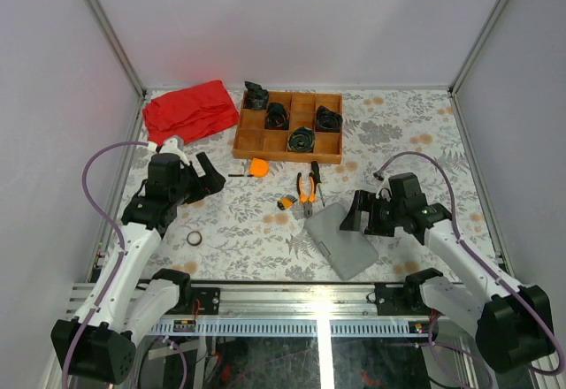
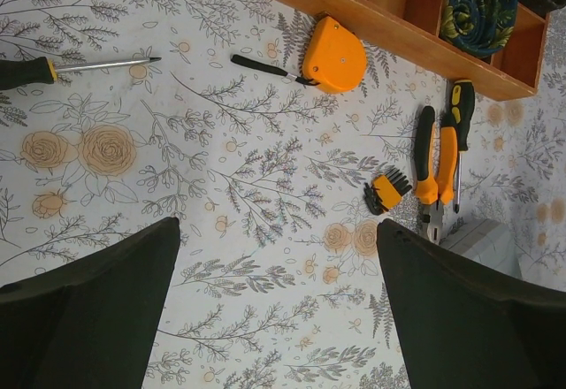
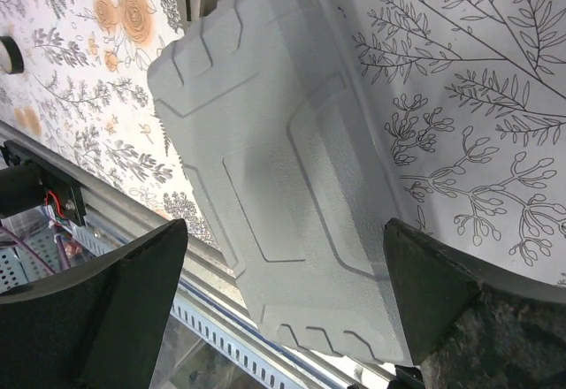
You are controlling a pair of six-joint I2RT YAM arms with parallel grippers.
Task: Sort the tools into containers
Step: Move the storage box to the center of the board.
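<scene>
The grey tool case [image 1: 340, 239] lies closed near the front edge and fills the right wrist view [image 3: 292, 168]. My right gripper [image 1: 355, 213] is open just right of the case, with one finger over its right edge. Orange-handled pliers [image 1: 305, 187] and a black-and-yellow screwdriver [image 1: 316, 177] lie behind the case. A small yellow-grey piece [image 1: 286, 202] and an orange tape measure [image 1: 258, 167] lie further left. A black ring [image 1: 194, 240] lies front left. My left gripper [image 1: 209, 182] is open and empty above bare cloth [image 2: 279, 292]. A second screwdriver [image 2: 53, 69] lies to its left.
A wooden compartment tray [image 1: 265, 148] holding black coiled bundles stands at the back. A red cloth [image 1: 190, 110] lies at the back left. The metal rail [image 1: 309, 296] runs along the table's front edge, close to the case.
</scene>
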